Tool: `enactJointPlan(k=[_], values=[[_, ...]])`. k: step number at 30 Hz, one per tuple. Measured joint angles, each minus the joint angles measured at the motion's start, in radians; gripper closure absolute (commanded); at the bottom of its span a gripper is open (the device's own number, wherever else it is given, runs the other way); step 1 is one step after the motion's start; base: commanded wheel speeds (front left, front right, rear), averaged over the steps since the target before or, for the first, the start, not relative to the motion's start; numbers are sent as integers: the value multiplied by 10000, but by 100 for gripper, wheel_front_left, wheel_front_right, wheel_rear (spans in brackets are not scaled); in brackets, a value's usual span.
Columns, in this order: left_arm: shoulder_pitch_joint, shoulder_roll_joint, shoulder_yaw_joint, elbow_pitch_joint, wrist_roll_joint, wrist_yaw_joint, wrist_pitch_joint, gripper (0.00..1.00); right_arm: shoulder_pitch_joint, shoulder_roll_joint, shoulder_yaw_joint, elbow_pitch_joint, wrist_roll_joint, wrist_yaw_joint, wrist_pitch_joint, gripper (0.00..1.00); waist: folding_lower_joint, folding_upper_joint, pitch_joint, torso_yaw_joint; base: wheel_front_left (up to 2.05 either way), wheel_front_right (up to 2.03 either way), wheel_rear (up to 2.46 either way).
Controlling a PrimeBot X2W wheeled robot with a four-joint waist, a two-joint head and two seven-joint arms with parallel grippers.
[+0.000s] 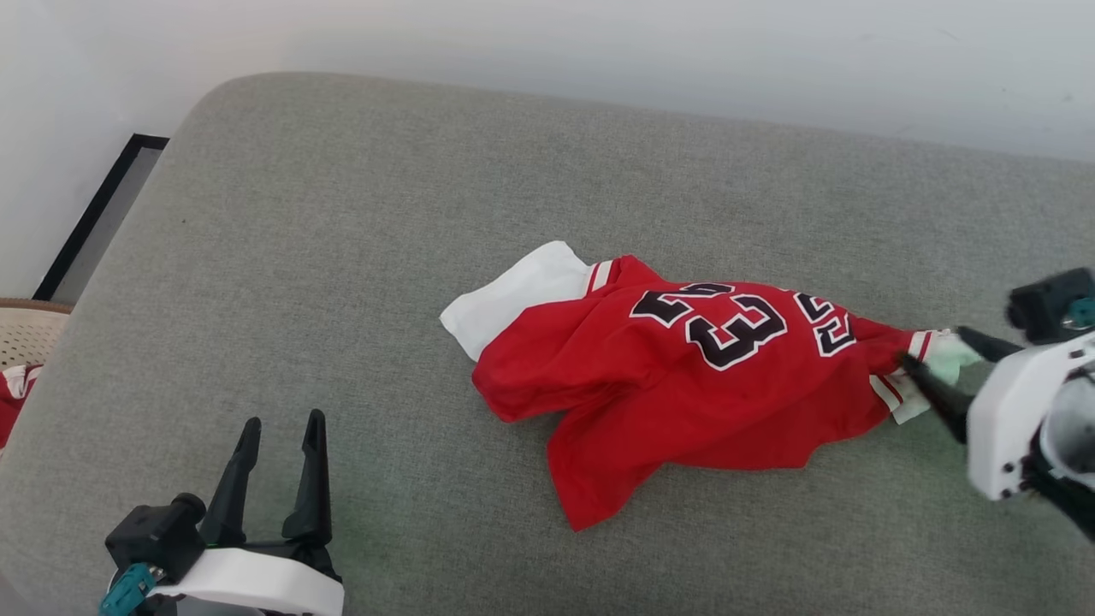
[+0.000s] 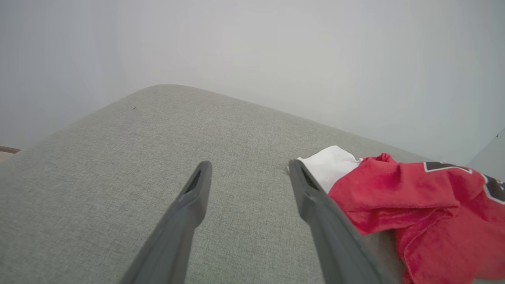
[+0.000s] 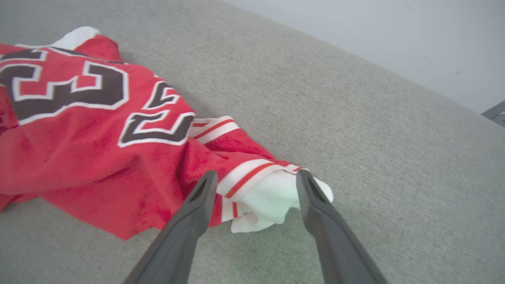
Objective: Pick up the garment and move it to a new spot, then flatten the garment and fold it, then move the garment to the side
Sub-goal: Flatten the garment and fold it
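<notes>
the right gripper point(image 3: 255, 175) stands wide open with nothing gripped, its two dark fingers to either side of the white sleeve end point(image 3: 272, 199); whether they touch the cloth i cannot tell. the sleeve belongs to the garment point(image 1: 684, 385), which lies in a crumpled heap on the grey cushion point(image 1: 342, 214), right of its middle, the "23" print facing up and the other white sleeve poking out on the far side. the left gripper point(image 1: 284, 421) is also wide open and empty, apart from the cloth. the shirt appears set down, so the first move is probably done. flattening, folding and shifting it aside are all left.
</notes>
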Motion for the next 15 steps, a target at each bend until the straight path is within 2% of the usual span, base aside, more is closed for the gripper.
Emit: enactJointPlan(k=[8,15], values=[[-183,25,-234,-8,-69,0,0,0,509,779,357,-1804,-449,0,951,0,0,0,174,253,0,0,0],[-368,21,-564,90,-205,0,0,0,123,1325,1540,-1747,-771,0,1873,0,0,0,282,823,0,0,0]])
